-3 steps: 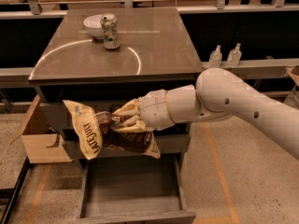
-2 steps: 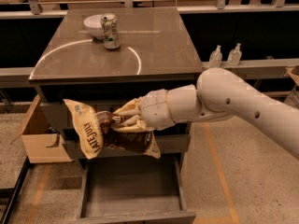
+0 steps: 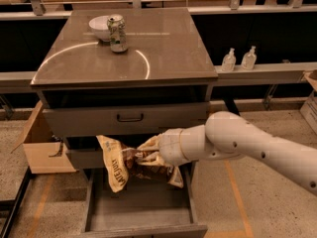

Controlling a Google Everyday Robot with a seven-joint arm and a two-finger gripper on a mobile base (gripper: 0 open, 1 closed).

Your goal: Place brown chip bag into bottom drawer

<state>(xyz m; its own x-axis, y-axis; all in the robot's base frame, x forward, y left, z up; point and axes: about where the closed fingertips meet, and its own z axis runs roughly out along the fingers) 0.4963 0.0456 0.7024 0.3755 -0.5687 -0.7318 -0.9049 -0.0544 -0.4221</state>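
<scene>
The brown chip bag [image 3: 124, 168] hangs crinkled from my gripper [image 3: 150, 154], its tan lettered end pointing down and left. The gripper is shut on the bag's upper right part. The bag hangs just above the bottom drawer [image 3: 143, 209], which is pulled open as a shallow grey tray at the foot of the cabinet. The bag's lower edge overlaps the drawer's back part. My white arm reaches in from the right.
A green-white can [image 3: 117, 32] and a white bowl [image 3: 99, 28] stand on the cabinet top. A grey upper drawer with a black handle [image 3: 130, 118] is closed. An open cardboard box [image 3: 42, 150] sits at the left. Two bottles [image 3: 229, 60] stand on the right ledge.
My gripper and the chip bag have moved down and a little right, closer to the open bottom drawer. The upper drawer front now shows above the arm.
</scene>
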